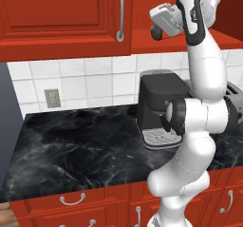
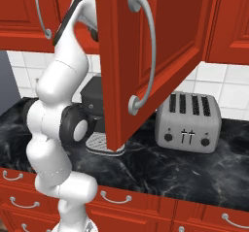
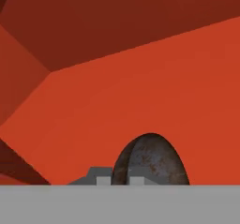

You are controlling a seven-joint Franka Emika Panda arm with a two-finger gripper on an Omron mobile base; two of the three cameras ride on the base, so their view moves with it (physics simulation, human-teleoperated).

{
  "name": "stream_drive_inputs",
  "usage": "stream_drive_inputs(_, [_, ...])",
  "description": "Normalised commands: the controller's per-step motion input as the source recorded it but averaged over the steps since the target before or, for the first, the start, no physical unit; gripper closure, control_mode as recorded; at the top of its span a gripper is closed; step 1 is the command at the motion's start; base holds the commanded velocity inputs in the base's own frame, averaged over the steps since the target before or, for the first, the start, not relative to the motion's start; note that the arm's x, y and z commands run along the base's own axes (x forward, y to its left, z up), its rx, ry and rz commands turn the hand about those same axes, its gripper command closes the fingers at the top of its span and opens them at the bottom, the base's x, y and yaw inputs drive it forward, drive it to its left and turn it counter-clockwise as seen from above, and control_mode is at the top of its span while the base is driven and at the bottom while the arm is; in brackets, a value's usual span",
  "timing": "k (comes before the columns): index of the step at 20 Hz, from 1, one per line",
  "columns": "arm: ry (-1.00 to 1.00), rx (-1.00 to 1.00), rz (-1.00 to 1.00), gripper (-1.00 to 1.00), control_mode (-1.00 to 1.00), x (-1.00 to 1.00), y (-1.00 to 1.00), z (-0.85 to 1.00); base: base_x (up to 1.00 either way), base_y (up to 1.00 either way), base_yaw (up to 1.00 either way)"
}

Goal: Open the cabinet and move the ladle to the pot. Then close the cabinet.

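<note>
A: Cabinet (image 2: 146,56) door stands open at upper centre of the right base view?
B: Yes. Ladle (image 3: 150,160) lies inside, at bottom centre of the hand view. Whether the gripper is closed, one cannot tell.

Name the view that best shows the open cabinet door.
The right base view: the cabinet door swings out toward the camera, its bar handle fully visible. The left base view shows a shut door beside the arm. The hand view shows red interior walls and a dark rounded object.
</note>
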Motion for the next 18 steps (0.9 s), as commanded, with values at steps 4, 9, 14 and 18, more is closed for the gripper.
stream_drive_inputs(4, [0.00,0.00,-0.07,1.00,-1.00,-1.00,-0.01,0.00,0.00,0.00,0.00])
stream_drive_inputs(9, [-0.01,-0.01,-0.06,1.00,-1.00,-1.00,0.00,-0.19,0.00,0.00,0.00])
stream_drive_inputs(14, [-0.03,-0.03,-0.04,1.00,-1.00,-1.00,0.12,-0.23,0.00,0.00,0.00])
stream_drive_inputs(18, [-0.04,-0.08,-0.04,1.00,-1.00,-1.00,0.28,-0.28,0.00,0.00,0.00])
